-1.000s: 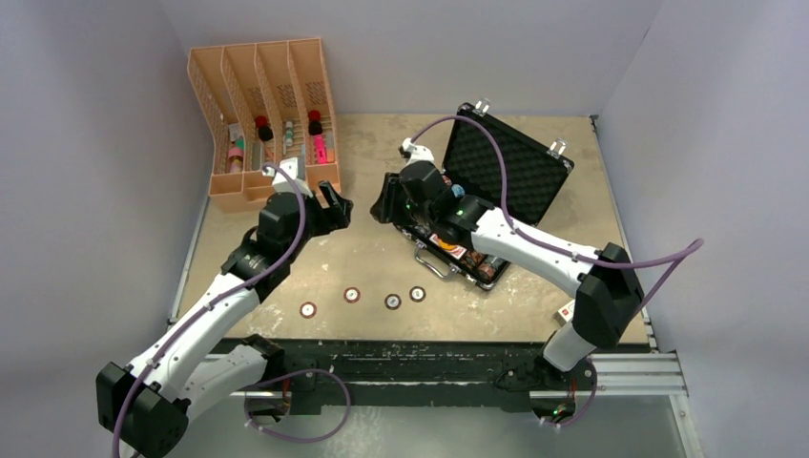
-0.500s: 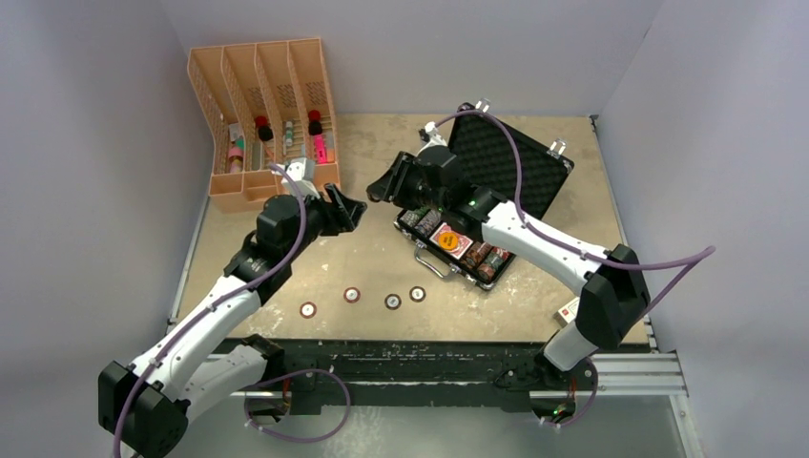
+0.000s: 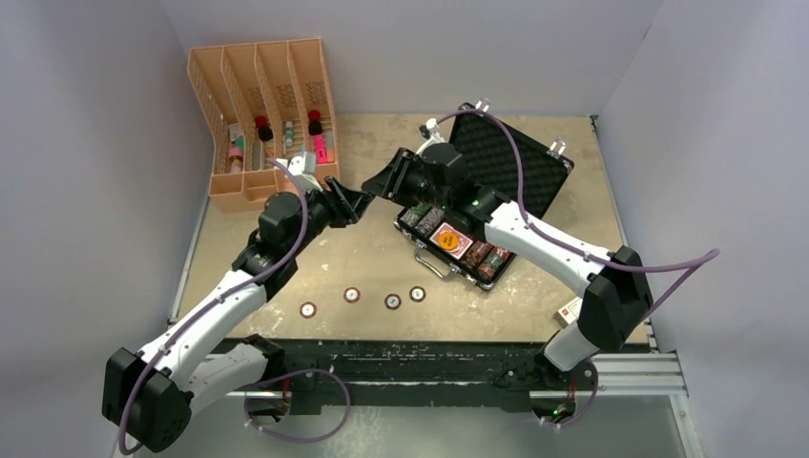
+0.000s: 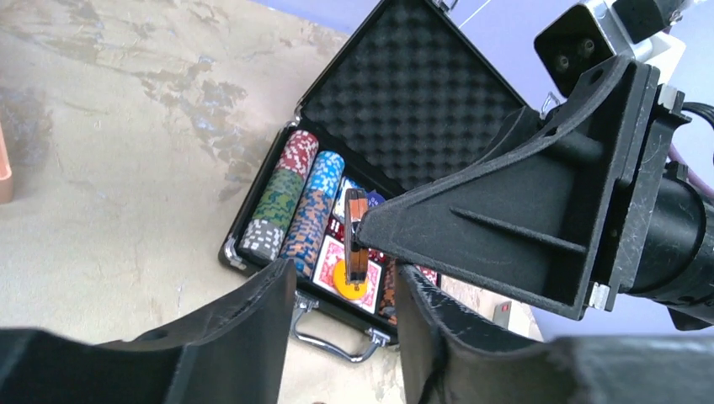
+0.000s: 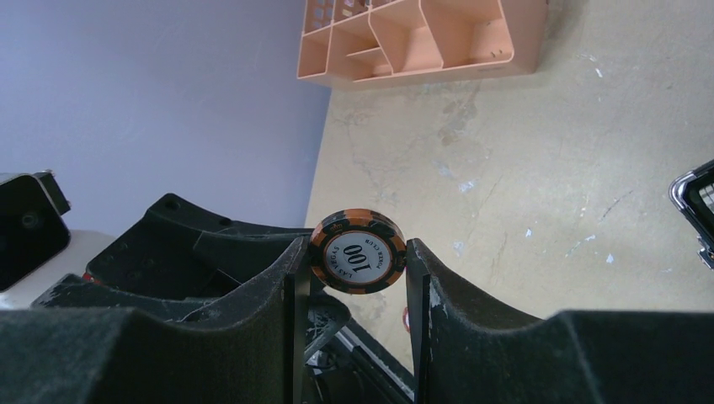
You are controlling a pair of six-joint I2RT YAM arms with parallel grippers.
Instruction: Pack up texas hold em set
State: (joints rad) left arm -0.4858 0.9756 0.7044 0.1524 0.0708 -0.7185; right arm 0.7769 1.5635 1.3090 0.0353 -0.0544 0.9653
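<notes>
The black briefcase lies open at centre right, with rows of coloured chips and a red-backed card deck inside. My right gripper is shut on an orange-and-black "100" chip, held upright in the air left of the case. My left gripper is open and faces it tip to tip. In the left wrist view the chip shows edge-on just beyond my open left gripper, touching neither finger. Several loose chips lie in a row on the near table.
The orange four-slot rack with bottles stands at the back left, close behind the left gripper. A small white object lies near the right arm's base. The case's silver handle points toward the near edge.
My right gripper rose a little with the chip. My left gripper moved right and up to meet it.
</notes>
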